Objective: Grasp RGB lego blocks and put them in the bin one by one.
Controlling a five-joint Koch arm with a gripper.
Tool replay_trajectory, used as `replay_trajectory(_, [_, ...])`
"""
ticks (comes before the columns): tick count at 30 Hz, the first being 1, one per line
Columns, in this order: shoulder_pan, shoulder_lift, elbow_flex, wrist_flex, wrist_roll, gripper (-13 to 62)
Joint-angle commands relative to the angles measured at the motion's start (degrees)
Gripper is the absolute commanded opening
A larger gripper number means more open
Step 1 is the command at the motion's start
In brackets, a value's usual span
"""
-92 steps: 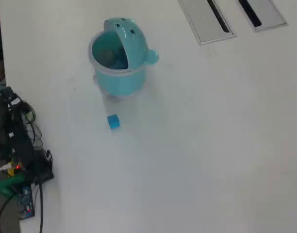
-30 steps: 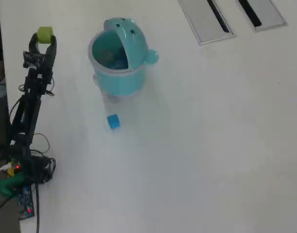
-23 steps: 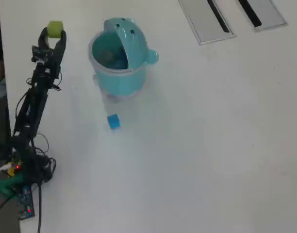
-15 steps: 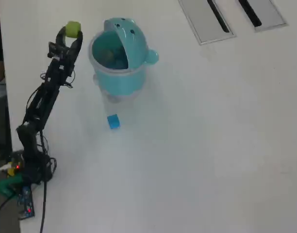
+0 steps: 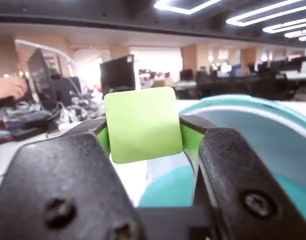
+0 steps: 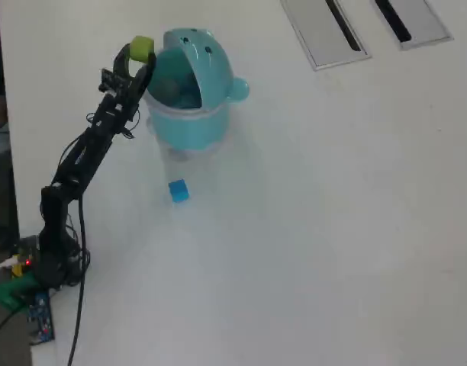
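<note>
the black gripper (image 5: 143, 125) of a small hobby arm clamps a yellow-green lego block (image 5: 142, 124) between its two jaws, the block square-on to the wrist camera, with the teal rim of the bin (image 5: 253, 107) curving just beyond it on the right. in the overhead view the arm stretches up from its base at the lower left, the gripper (image 6: 140, 55) holding the yellow-green block (image 6: 142, 47) at the left edge of the bin (image 6: 189, 122), beside its open mouth and hooded, dotted lid. a blue lego block (image 6: 178, 191) lies on the white table (image 6: 317, 229) below the bin, apart from it. two grey slotted panels (image 6: 325, 30) sit at the table's top edge
</note>
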State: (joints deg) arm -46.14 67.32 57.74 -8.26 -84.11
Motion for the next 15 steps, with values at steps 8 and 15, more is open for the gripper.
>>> replay_trajectory(8, [2.99,-2.55,-6.68,-8.79,0.09,-1.2])
replay_trajectory(15, [6.68,-2.37,-3.87,-8.44,-13.97,15.6])
